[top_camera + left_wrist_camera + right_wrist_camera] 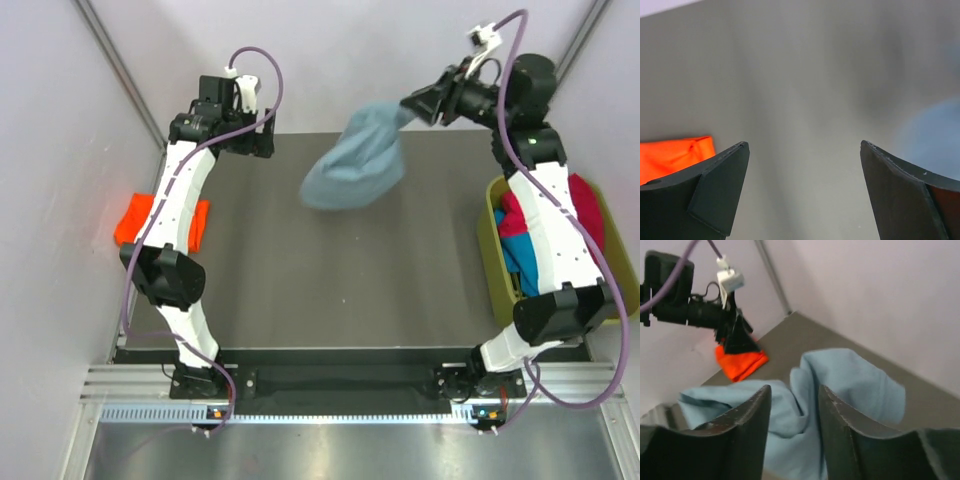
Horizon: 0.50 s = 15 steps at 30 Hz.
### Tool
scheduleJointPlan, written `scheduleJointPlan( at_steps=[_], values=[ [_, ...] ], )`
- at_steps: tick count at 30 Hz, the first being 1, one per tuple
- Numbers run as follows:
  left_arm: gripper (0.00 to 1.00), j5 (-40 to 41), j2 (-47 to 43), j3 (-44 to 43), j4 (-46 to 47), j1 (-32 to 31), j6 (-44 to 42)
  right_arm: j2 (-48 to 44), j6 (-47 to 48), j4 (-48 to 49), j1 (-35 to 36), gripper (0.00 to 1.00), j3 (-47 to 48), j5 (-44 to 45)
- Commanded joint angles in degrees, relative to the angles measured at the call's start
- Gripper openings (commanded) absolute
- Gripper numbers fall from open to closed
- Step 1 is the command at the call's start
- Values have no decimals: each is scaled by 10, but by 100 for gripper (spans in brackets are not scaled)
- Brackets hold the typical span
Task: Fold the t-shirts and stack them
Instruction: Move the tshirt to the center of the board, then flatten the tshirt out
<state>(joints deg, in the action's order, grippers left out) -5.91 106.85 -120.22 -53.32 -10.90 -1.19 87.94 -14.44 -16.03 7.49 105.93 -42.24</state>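
Left gripper [804, 145] is sitting wide open with nothing between the jaws, hovering over the dark grey tabletop [350, 290] toward the upper left of the top view.

Right gripper [793, 388] is reaching in from the upper right. Its jaws are standing partly apart and the soft dusty grey-blue t-shirt [352, 165] is running through the gap. I cannot tell whether it is pinching the cloth or letting go.

The grey-blue shirt is hanging bunched from the right gripper's tip down toward the upper middle of the table. It looks blurred and is not spread flat.

The bright orange-red t-shirt [135, 218] is lying as a compact folded block at the left edge of the frame, partly under the left arm.

The crimson-pink t-shirt [585, 200] and the teal t-shirt [525, 262] are lying crumpled in the olive-green plastic bin [488, 232] at the right edge.

Progress, judging from the layout: it looks about a quarter done. One shirt looks folded and placed, and the second is only being brought out. That leaves spreading and folding the grey-blue shirt, setting it on the orange-red one, then doing the same for the two in the bin.
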Motion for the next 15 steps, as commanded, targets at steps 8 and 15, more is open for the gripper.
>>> scheduleJointPlan(
  at_steps=[8, 15],
  values=[
    [97, 24, -58, 44, 23, 0, 11, -70, 104, -101, 9, 50, -197, 23],
    [89, -171, -27, 128, 12, -1, 34, -21, 177, -131, 28, 51, -294, 26]
  ],
)
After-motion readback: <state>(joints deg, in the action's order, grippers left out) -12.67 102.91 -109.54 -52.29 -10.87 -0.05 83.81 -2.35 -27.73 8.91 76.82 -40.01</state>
